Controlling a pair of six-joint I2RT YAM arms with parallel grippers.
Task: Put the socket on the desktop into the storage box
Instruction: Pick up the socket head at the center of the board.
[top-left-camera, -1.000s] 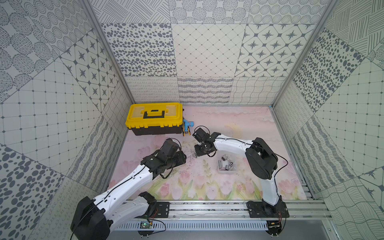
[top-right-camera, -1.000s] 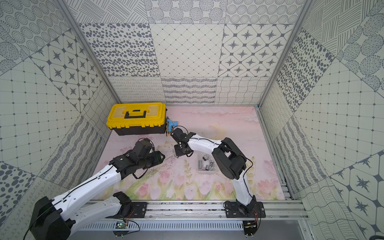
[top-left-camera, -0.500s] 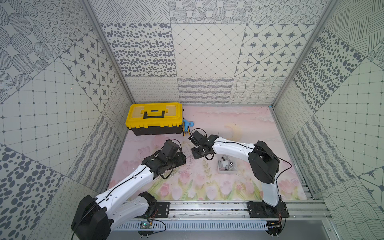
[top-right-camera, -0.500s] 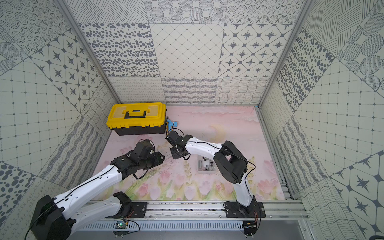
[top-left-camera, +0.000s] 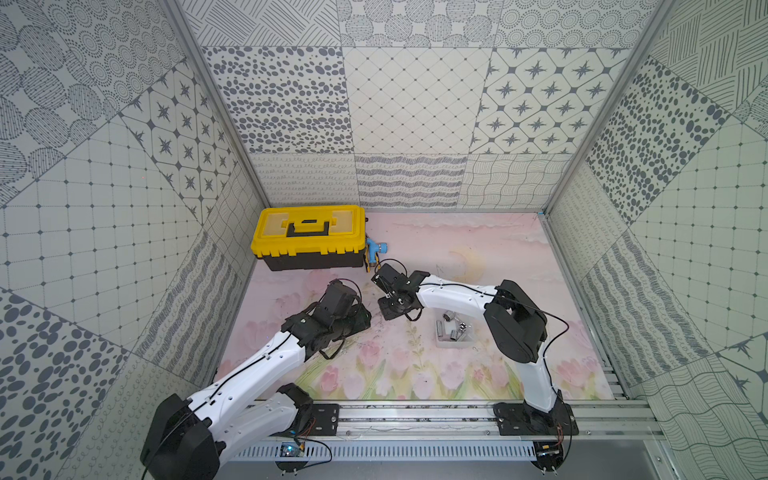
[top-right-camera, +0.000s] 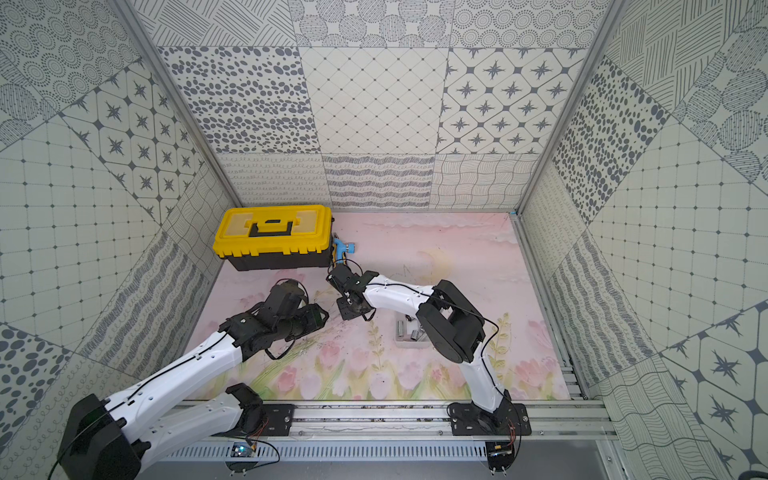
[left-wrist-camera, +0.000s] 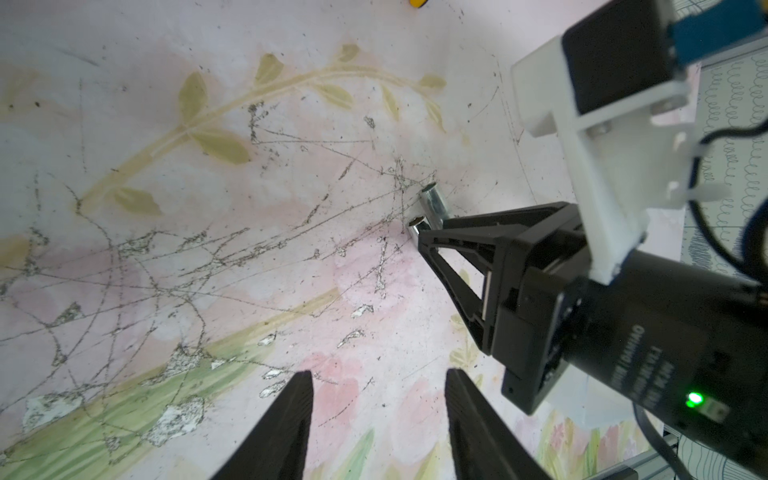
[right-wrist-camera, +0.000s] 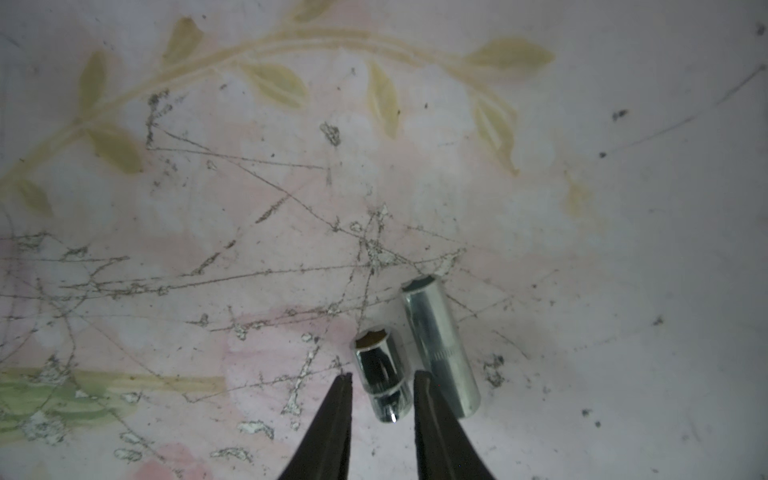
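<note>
Two chrome sockets lie side by side on the pink flowered mat: a short socket (right-wrist-camera: 380, 374) and a longer socket (right-wrist-camera: 440, 349). My right gripper (right-wrist-camera: 380, 376) is down at the mat, its jaws narrowly open either side of the short socket, with a thin gap showing on one side. The left wrist view shows the same grip spot, the long socket (left-wrist-camera: 432, 201) poking out beside the black fingers (left-wrist-camera: 428, 243). The storage box (top-left-camera: 453, 344), a clear tray holding several sockets, sits right of the right gripper (top-left-camera: 388, 311). My left gripper (left-wrist-camera: 378, 382) hovers open and empty nearby.
A yellow-lidded black toolbox (top-left-camera: 309, 239) stands at the back left, with a small blue object (top-left-camera: 376, 251) at its right end. In a top view the left gripper (top-right-camera: 322, 316) is a short way left of the right gripper (top-right-camera: 347, 311). Patterned walls close in the mat.
My right gripper has shifted left and toward the front, down over the two sockets, and its jaws have narrowed. The left arm has stayed put.
</note>
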